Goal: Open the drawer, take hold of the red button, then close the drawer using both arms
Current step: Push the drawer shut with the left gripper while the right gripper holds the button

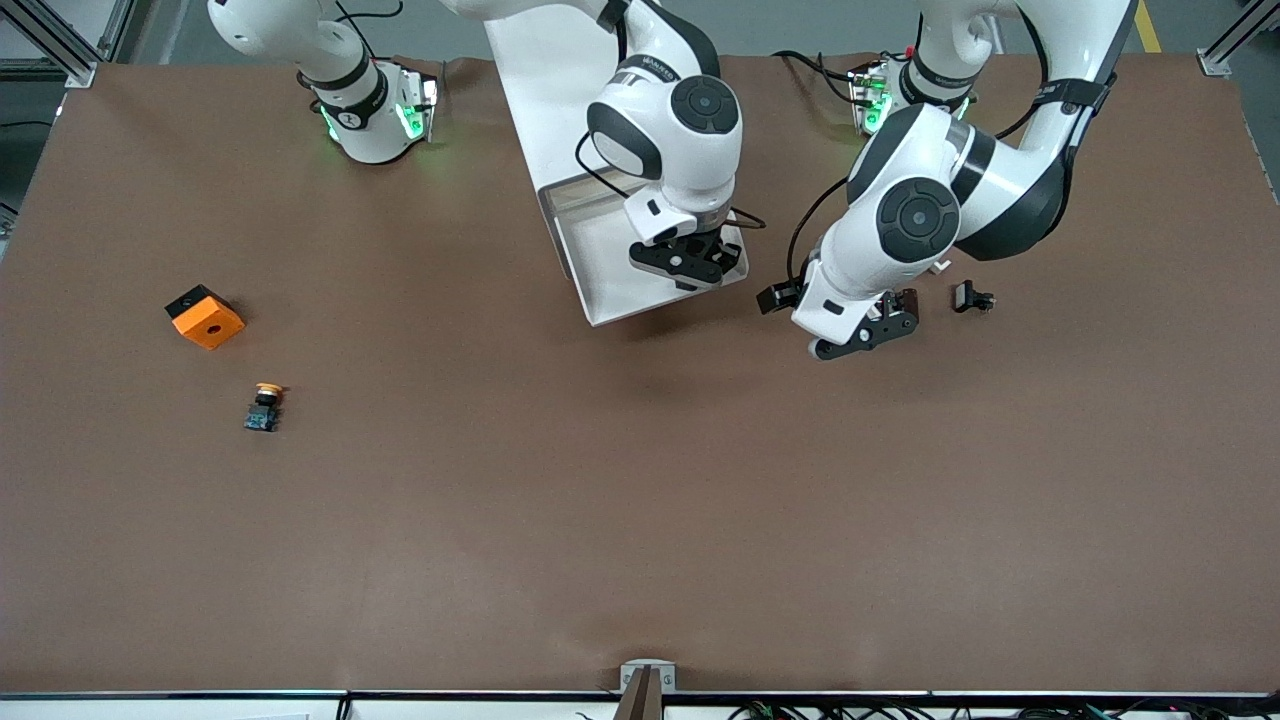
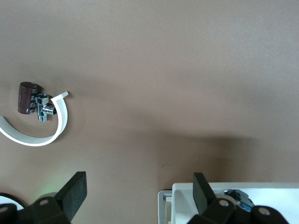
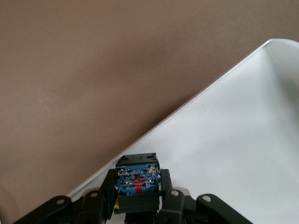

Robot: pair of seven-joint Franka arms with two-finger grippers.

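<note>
The white drawer stands pulled out of its white cabinet at the robots' edge of the table. My right gripper hangs over the open drawer, shut on the button. Only the button's bluish-grey base and black body show between the fingers; its cap is hidden. The drawer's white floor lies below it. My left gripper is open and empty, high over the table beside the drawer, toward the left arm's end. In the left wrist view its fingers stand wide apart, next to the drawer's corner.
A yellow-capped button and an orange cube with a hole lie toward the right arm's end. A small dark cylinder with a metal fitting and a white curved strip lie near the left gripper.
</note>
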